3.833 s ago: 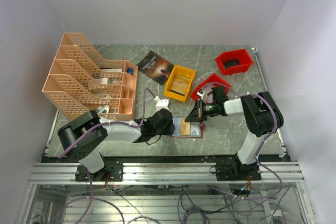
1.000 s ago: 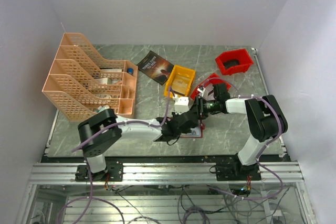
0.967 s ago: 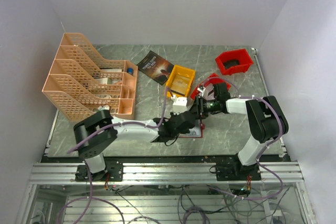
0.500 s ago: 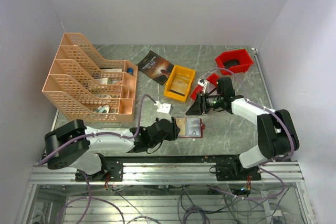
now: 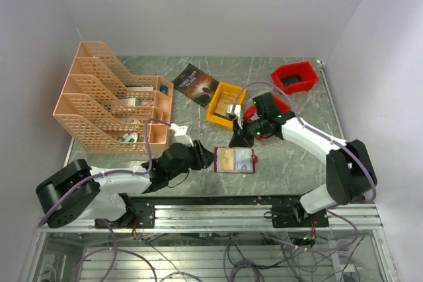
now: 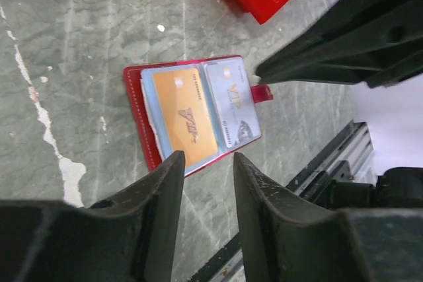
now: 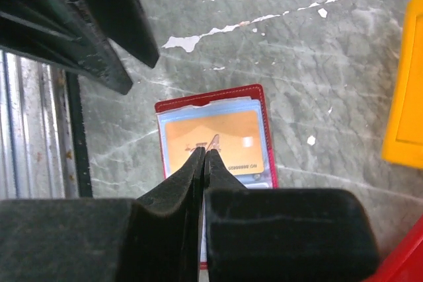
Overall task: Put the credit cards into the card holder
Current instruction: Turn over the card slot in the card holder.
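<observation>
The card holder (image 5: 234, 160) lies open on the bench (image 5: 284, 166); an orange card (image 6: 185, 115) and a pale card (image 6: 231, 102) sit in its pockets; my left pincer (image 6: 208, 160) hovers half-wide, empty; my right pincer (image 7: 203, 153) is closed on nothing; I judge the job done.

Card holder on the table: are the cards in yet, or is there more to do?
Nearly done, it seems. The card holder lies open with an orange card and a silvery card side by side inside. Nothing is in hand: the left fingers hover apart, the right fingers are pressed together, empty. Left, perhaps: folding it shut; I can't tell whether more cards wait elsewhere.
</observation>
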